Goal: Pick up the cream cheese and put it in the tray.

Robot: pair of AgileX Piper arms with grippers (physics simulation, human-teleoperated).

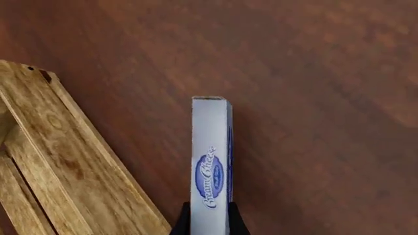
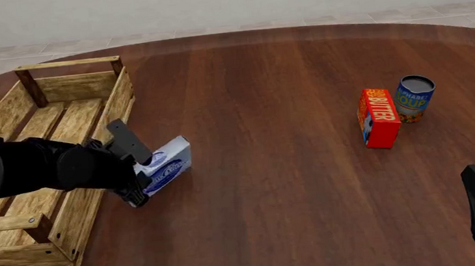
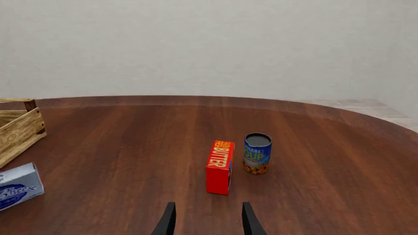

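Cream cheese (image 2: 167,165) pinched in left gripper (image 2: 135,182), above table just beside tray (image 2: 117,105) long right wall. Right gripper (image 3: 205,219) spread, idle. Lift over wall, centre above slats, lower before release.

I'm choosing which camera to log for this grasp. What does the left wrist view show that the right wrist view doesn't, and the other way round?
Only the left wrist view shows the left gripper shut on the cream cheese, beside the tray's long side wall. Only the right wrist view shows the butter box, the soup can, the back wall and the open right gripper. Both show the cream cheese, part of the tray and the wooden table.
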